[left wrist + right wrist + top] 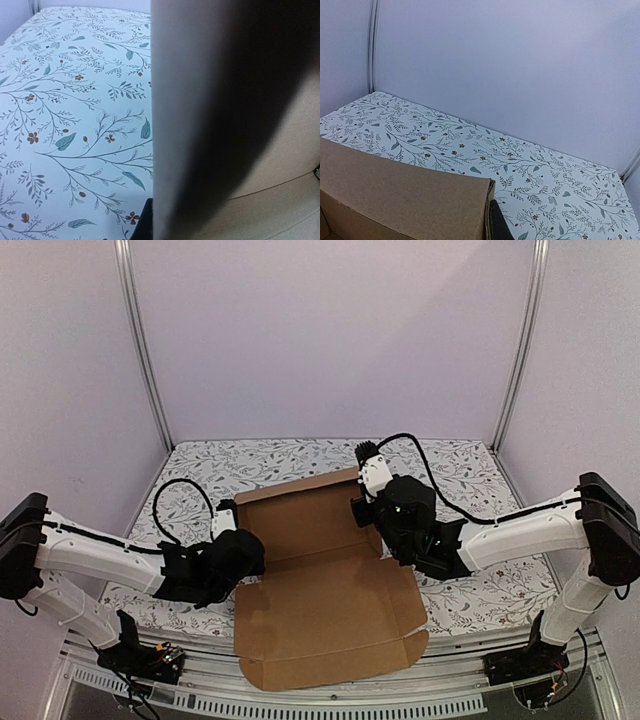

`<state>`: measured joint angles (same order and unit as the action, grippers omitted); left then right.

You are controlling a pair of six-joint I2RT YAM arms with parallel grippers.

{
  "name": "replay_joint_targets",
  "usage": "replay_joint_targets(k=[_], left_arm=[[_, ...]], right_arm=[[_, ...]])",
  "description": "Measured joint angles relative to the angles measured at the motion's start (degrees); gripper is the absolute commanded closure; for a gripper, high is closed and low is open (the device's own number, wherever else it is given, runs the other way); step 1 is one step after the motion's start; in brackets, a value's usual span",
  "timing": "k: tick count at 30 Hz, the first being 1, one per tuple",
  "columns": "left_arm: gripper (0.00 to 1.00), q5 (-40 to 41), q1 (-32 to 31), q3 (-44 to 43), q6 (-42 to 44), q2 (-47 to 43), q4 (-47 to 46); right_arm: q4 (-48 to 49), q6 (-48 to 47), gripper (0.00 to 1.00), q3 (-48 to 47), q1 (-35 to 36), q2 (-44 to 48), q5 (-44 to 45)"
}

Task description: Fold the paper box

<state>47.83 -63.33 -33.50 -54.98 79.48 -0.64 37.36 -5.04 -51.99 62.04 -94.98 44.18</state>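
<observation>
The paper box (325,590) is a brown cardboard sheet in the middle of the table. Its back wall stands up and its wide front panel lies flat toward the near edge. My left gripper (243,543) is at the box's left side. In the left wrist view a blurred upright flap (215,100) fills the right half, one dark finger (144,222) shows against its edge, and the gripper (153,226) is shut on that flap. My right gripper (362,508) is at the right side wall, shut on the folded cardboard edge (487,200) with one finger (498,226) beside it.
The floral tablecloth (460,480) covers the table around the box. White walls with two metal posts (145,350) close in the back and sides. A metal rail (330,698) runs along the near edge between the arm bases.
</observation>
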Motion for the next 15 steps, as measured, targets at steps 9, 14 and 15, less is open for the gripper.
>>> replay_joint_targets(k=[9,14,15], left_arm=[[1.0,0.2,0.0,-0.1,0.1,-0.1,0.3],[1.0,0.3,0.0,-0.5,0.5,-0.1,0.7],[1.0,0.4,0.0,-0.8,0.7,-0.1,1.1]], right_arm=[[0.1,0.3,0.57,0.0,0.1,0.0,-1.1],[-0.7,2.7,0.53,1.9,0.4,1.3,-3.5],[-0.9,3.5,0.52,2.6,0.4,1.8,-3.9]])
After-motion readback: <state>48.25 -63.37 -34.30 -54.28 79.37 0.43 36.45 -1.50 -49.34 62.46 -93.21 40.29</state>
